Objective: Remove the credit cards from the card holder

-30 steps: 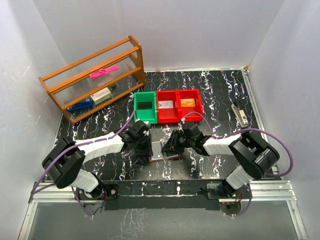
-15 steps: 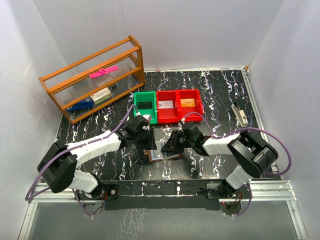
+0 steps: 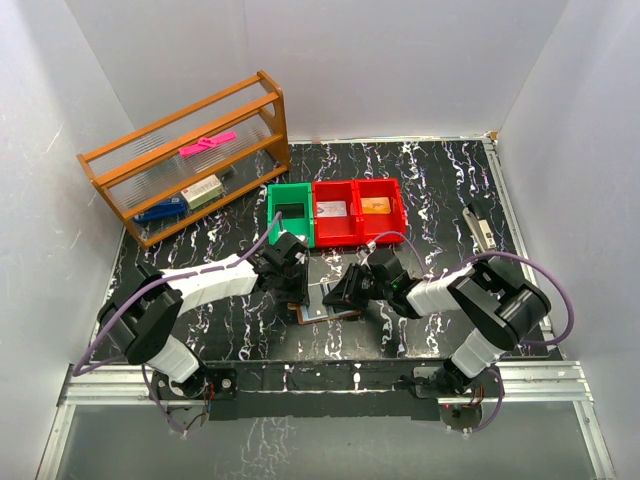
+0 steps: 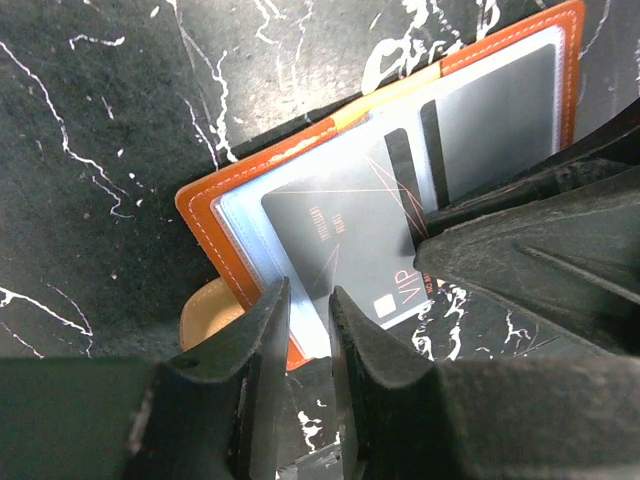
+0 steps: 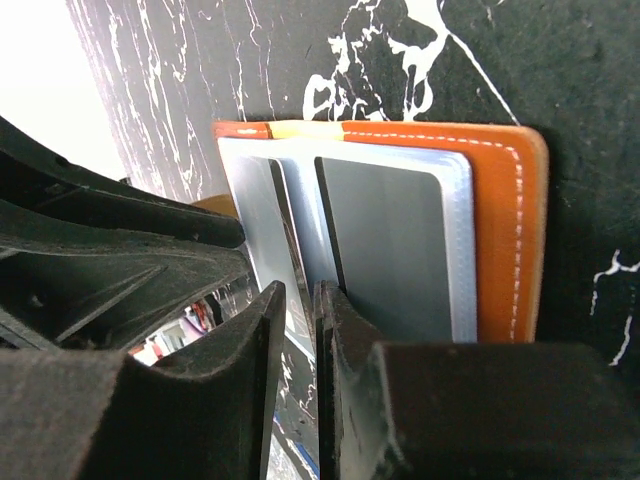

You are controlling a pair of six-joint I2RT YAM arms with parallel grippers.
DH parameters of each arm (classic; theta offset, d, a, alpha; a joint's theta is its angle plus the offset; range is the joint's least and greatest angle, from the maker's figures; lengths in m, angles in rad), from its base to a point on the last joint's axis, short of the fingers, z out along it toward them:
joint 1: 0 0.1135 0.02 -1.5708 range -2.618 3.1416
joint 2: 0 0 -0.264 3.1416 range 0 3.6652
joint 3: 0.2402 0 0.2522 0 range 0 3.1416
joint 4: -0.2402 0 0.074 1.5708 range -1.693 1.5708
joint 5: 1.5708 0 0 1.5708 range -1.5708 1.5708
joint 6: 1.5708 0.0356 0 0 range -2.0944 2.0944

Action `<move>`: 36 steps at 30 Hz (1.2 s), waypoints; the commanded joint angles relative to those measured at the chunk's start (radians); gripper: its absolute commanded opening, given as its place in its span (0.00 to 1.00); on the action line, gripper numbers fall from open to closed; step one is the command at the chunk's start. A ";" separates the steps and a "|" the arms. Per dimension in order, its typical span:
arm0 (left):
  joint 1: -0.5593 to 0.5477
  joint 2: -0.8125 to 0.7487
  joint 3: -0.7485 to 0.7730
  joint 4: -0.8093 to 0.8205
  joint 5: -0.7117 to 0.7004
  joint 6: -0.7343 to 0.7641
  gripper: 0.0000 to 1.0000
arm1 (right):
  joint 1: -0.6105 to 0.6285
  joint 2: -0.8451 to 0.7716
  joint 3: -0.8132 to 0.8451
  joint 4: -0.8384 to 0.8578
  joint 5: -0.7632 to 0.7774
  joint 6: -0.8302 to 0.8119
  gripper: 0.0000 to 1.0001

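Observation:
The card holder [image 3: 325, 312] lies open on the black marble table between my two grippers, with a brown rim [image 4: 215, 225] and a pale blue inside. A grey credit card marked VIP [image 4: 340, 235] sits in its left half. A second grey card [image 4: 500, 110] sits in the other half [image 5: 395, 250]. My left gripper [image 4: 308, 300] is shut to a narrow gap with nothing between the fingers, over the holder's corner [image 3: 296, 290]. My right gripper [image 5: 300, 300] is shut to a narrow gap, and its fingertips [image 4: 440, 250] rest on the VIP card [image 5: 255, 215].
A green bin [image 3: 290, 215] and two red bins [image 3: 335, 228] [image 3: 380, 225] stand just behind the holder; a silver-grey card and an orange card lie in the red ones. A wooden shelf [image 3: 190, 160] stands at the back left. A small grey object [image 3: 480, 230] lies at the right.
My left gripper lifted toward the green bin, then came back down at the holder's left corner. The right gripper stayed at the holder.

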 commanded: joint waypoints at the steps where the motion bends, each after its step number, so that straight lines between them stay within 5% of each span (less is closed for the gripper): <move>1: -0.003 -0.004 -0.040 -0.024 -0.007 0.012 0.20 | 0.000 0.030 -0.018 0.135 -0.009 0.051 0.17; 18: -0.003 -0.016 -0.063 -0.030 -0.028 0.015 0.19 | 0.000 0.003 -0.006 0.093 0.002 0.027 0.04; 36: -0.002 -0.016 -0.051 -0.032 -0.019 0.026 0.18 | -0.002 -0.081 -0.003 -0.072 0.084 -0.052 0.05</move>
